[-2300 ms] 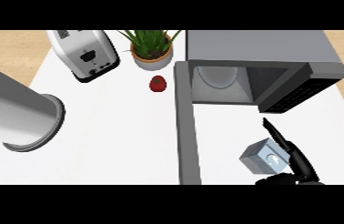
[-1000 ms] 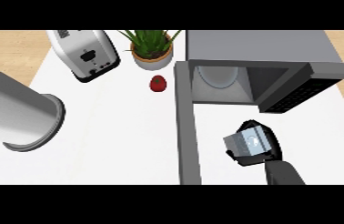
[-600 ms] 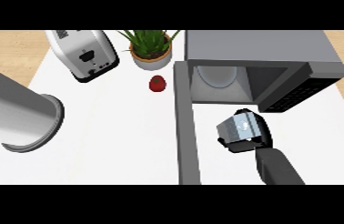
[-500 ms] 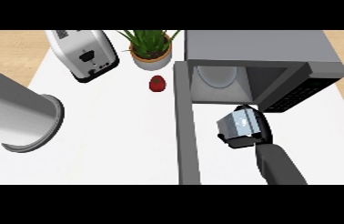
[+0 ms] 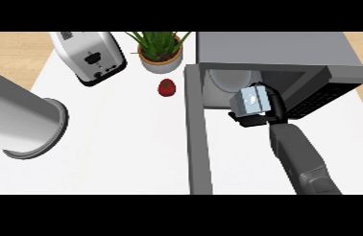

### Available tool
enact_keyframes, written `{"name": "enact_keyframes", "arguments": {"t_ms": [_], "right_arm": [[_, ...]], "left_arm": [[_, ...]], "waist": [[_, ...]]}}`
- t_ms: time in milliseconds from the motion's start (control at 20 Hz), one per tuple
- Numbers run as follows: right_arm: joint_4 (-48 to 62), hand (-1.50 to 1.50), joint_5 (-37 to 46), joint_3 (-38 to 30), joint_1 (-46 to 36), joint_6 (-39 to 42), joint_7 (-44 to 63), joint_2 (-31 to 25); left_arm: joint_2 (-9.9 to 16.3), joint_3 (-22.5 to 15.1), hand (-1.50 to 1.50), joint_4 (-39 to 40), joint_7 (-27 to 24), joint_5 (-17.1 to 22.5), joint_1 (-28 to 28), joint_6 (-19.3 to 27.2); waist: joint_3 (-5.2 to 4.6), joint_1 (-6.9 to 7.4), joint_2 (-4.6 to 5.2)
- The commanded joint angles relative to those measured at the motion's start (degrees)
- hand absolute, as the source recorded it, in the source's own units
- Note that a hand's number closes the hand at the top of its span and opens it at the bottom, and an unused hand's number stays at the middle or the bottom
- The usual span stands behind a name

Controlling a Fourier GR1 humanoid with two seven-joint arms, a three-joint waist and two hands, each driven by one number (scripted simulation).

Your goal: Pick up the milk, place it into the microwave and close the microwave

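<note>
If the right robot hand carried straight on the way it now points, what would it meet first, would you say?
Probably the plate inside the open microwave. The right robot hand, curled round the milk, points into that opening, though depth is hard to judge.

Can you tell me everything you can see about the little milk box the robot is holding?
The milk is a small carton, pale grey-blue with a white patch on the side that shows. It is off the counter, tilted, held in the right hand, whose black fingers curl round its lower and right edges. It hangs just at the open front of the microwave, not yet set down inside.
</note>
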Motion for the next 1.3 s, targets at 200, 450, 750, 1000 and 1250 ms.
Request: {"name": "enact_keyframes", "arguments": {"t_ms": [200,450,750,1000,1250], "right_arm": [[5.39,1.5,0.36,-1.37,-11.21,-3.61,6.94,-3.06],[7.5,1.5,1.56,-0.98,-14.09,-4.29,8.59,-4.74],[8.69,1.5,4.92,0.98,-17.22,-11.3,11.92,-9.0],[9.68,1.5,4.81,0.09,-17.53,-15.37,12.1,-10.26],[10.51,1.5,4.72,-0.44,-19.43,-16.9,14.03,-12.2]], "left_arm": [[0.01,-0.24,-1.5,3.5,0.1,-2.96,-5.02,-1.57],[1.64,-0.25,-1.5,2.13,1.13,-1.05,-5.45,-1.76],[2.9,-1.15,-1.5,1.97,2.29,-0.56,-8.02,0.58],[4.86,-0.32,-1.5,2.09,2.52,0.47,-9.93,1.68],[4.28,-1.03,-1.5,2.11,2.02,0.13,-10.12,-0.05]], "waist": [[0.03,1.38,0.85],[0.09,2.86,1.44],[0.14,3.73,2.32],[0.26,4.94,3.17],[0.28,7.03,3.71]]}}
